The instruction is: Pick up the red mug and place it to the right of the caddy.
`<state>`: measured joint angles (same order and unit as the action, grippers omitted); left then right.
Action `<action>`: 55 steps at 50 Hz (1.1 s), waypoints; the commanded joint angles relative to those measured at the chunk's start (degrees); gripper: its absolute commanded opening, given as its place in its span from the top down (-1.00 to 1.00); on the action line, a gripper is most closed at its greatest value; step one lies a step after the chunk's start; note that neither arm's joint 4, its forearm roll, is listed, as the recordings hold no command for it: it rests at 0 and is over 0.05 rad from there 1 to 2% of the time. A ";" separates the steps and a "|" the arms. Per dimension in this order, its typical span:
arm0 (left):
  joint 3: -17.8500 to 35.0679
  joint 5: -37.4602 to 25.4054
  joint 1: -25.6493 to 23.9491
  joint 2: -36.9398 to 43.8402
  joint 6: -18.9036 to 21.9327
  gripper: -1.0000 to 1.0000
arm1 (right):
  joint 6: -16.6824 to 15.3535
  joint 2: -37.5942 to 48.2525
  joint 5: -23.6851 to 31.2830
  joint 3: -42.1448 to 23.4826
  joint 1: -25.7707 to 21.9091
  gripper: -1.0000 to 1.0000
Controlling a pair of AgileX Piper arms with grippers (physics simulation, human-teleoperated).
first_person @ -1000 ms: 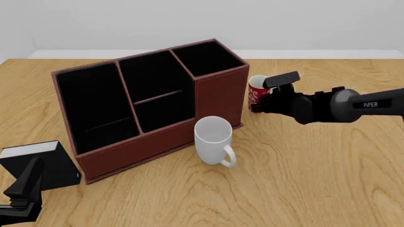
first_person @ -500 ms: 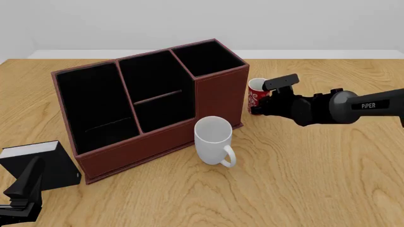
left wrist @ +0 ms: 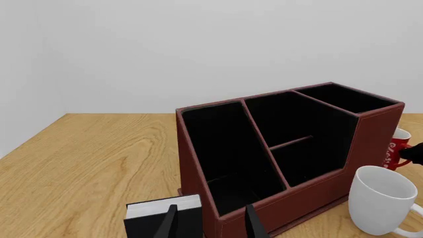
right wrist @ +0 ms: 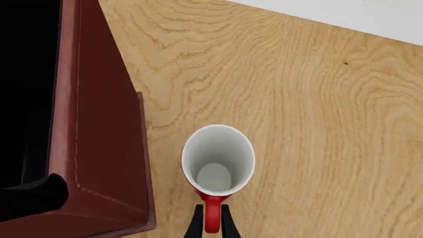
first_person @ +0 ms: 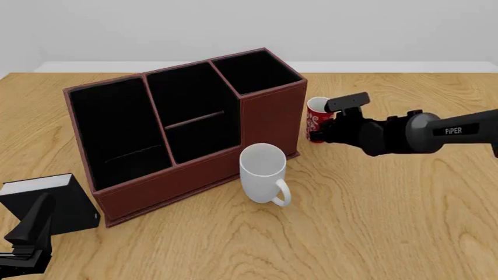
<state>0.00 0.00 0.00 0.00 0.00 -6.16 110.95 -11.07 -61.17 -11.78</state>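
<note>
The red mug with white swirls stands upright just right of the caddy, a large dark red-brown organizer with three black compartments. My right gripper reaches in from the right. In the right wrist view it is shut on the mug's red handle, with the caddy's wall close beside. I cannot tell whether the mug's base touches the table. My left gripper is open and empty at the near left. The left wrist view shows the caddy and the mug's edge.
A plain white mug stands in front of the caddy, handle toward me; it also shows in the left wrist view. A small black box with a white top sits by my left gripper.
My right gripper has lowered the red mug slightly beside the caddy's right wall over the last second. The left arm has not moved.
</note>
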 commanded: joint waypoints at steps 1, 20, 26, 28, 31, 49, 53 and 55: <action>0.00 0.00 0.00 0.00 0.00 -1.00 | 1.29 0.79 0.08 0.32 -0.52 1.00; 0.00 0.00 0.00 0.00 0.00 -1.00 | 2.23 1.09 1.40 0.06 -0.51 -1.00; 0.00 0.00 0.00 0.00 0.00 -1.00 | 2.44 -0.20 1.32 1.09 -0.48 -1.00; 0.00 0.00 0.00 0.00 0.00 -1.00 | 2.44 -1.12 1.06 2.02 -0.69 -1.00; 0.00 0.00 0.00 0.00 0.00 -1.00 | 2.27 -3.37 0.75 3.94 -0.30 -1.00; 0.00 0.00 0.00 0.00 0.00 -1.00 | 3.25 -21.88 -5.18 24.99 2.21 -1.00; 0.00 0.00 0.00 0.00 0.00 -1.00 | 3.46 -30.59 -4.31 30.53 2.51 -1.00; 0.00 0.00 0.00 0.00 0.00 -1.00 | 4.16 -37.33 -2.79 33.96 2.11 -1.00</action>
<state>0.00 0.00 0.00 0.00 0.00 -2.84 90.39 -14.45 -39.29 -9.81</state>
